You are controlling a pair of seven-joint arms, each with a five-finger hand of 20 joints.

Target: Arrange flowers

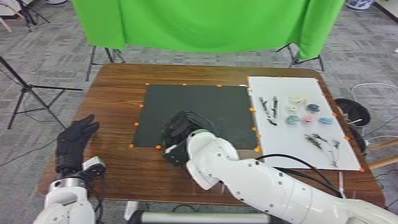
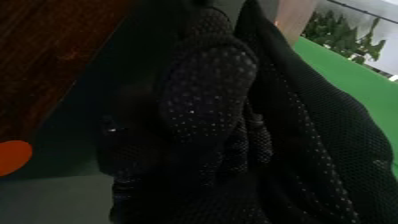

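In the head view my right hand (image 1: pixel 183 125) is over the dark mat (image 1: pixel 191 95), near its lower middle. The right wrist view shows the black glove of my right hand (image 2: pixel 209 100) close up; whether it holds anything is unclear. At the table's left side my left hand (image 1: pixel 75 139) is held up, open with relaxed fingers. On the white board (image 1: pixel 315 87) to the right are dark stems (image 1: pixel 269 110), pale and blue-green flower heads (image 1: pixel 293 120), a pink one (image 1: pixel 309 119), and thin sprigs (image 1: pixel 324 144) nearer the front.
Orange dots mark the edges of the mat and board, one orange dot (image 2: pixel 12 157) showing large in the right wrist view. A black cable (image 1: pixel 302 162) crosses the board's front part beside my right arm. A dark bin (image 1: pixel 353 111) stands right of the brown table (image 1: pixel 115 90).
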